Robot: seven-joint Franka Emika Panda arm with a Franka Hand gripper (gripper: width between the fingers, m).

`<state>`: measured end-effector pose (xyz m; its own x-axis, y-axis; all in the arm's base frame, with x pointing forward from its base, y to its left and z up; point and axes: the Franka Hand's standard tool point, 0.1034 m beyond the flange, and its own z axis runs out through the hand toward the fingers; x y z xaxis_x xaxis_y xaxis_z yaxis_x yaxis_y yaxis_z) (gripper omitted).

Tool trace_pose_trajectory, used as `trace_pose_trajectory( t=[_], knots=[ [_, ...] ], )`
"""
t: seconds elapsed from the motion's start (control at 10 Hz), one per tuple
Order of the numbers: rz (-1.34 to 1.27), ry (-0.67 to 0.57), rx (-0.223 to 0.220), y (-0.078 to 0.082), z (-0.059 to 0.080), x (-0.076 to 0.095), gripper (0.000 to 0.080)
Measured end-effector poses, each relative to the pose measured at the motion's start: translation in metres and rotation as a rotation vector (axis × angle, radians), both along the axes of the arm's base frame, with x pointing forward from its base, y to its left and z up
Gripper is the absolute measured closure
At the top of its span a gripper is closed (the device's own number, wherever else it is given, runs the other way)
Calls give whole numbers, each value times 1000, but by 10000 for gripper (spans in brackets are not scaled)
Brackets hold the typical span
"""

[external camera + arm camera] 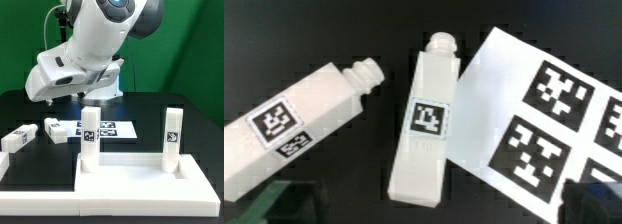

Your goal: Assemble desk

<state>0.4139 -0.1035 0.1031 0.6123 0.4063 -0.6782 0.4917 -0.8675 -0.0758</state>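
The white desk top [140, 178] lies at the front with two white tagged legs standing upright in it, one on the exterior view's left [90, 135] and one on the right [172, 135]. Two more loose legs lie flat on the black table at the left [18, 138] [57, 128]. In the wrist view they lie side by side [295, 120] [425, 120], pegs pointing away. My gripper [434, 212] is open and empty above them, its dark fingertips [274, 205] wide apart. In the exterior view the hand [65, 80] hovers above the loose legs.
The marker board [105, 128] lies flat on the table behind the desk top, next to the loose legs; it also shows in the wrist view [544, 110]. The table surface is black.
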Motion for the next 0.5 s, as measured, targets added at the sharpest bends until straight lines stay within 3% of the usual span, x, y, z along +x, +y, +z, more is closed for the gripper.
trace_pose_trajectory(
  t=[0.1, 0.3, 0.5],
  knots=[
    [-22, 6, -11, -4, -4, -4, 150],
    [-99, 90, -80, -27, -27, -27, 150],
    [-119, 131, -112, -26, -46, -28, 150]
  ],
)
